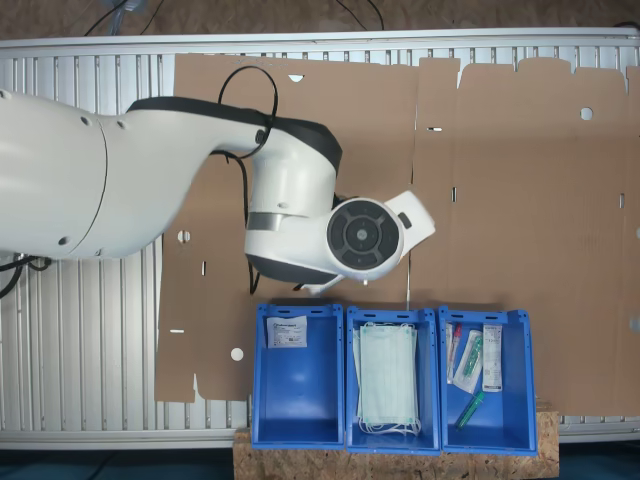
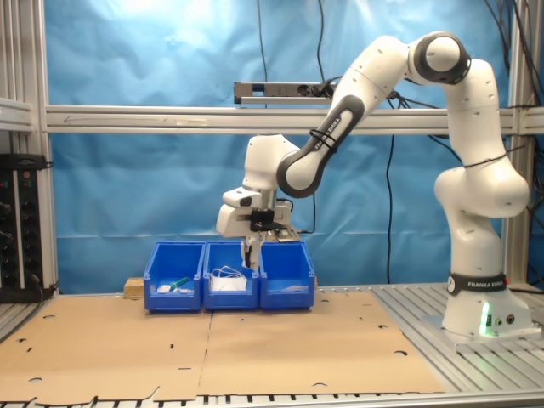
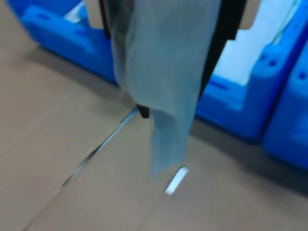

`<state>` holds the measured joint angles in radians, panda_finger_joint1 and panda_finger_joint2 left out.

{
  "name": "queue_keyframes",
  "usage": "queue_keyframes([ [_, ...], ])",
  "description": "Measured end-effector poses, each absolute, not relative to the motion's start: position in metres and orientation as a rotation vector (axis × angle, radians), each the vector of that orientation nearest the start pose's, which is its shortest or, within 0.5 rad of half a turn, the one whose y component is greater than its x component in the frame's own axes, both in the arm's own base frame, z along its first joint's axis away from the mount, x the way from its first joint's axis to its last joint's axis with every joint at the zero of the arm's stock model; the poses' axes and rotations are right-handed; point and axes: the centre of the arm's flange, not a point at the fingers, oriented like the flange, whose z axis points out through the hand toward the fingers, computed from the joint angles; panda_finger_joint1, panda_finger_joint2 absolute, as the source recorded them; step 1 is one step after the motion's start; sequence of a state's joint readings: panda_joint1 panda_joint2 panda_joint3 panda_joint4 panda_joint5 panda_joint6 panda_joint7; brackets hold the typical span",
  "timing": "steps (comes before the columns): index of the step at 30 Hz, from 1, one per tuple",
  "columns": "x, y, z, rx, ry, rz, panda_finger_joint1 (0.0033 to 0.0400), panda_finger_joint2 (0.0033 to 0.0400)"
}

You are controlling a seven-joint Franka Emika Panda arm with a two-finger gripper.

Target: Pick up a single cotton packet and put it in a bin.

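My gripper [image 3: 163,19] is shut on a pale, flat cotton packet [image 3: 163,82], which hangs limp from the dark fingers [image 3: 226,29] above the cardboard just in front of the blue bins [image 3: 231,103]. In the second exterior view the gripper [image 2: 252,248] hovers in front of the middle bin [image 2: 231,270]. A white cotton packet [image 1: 287,332] with black print lies in the bin [image 1: 297,410] at the first exterior view's left. In the first exterior view the arm's wrist [image 1: 365,235] covers the gripper.
Three blue bins stand side by side on a chipboard block [image 1: 400,465]. The middle bin [image 1: 392,435] holds pale green face masks [image 1: 388,385]; the bin [image 1: 485,435] at the first exterior view's right holds strip packets and green items. Brown cardboard [image 2: 255,348] covers the table.
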<state>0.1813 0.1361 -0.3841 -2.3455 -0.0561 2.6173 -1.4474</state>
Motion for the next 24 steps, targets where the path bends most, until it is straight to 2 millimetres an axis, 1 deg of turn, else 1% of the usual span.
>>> queue_keyframes([
  [6,0.500,-0.160,0.297,-2.729,-1.864,-0.044,0.0056,0.0056],
  [11,0.485,-0.194,0.303,-2.782,-1.784,-0.040,0.0056,0.0056],
  [16,0.470,-0.218,0.311,-2.804,-1.720,-0.028,0.0056,0.0056],
  [24,0.460,-0.232,0.316,-2.805,-1.681,-0.013,0.0056,0.0056],
])
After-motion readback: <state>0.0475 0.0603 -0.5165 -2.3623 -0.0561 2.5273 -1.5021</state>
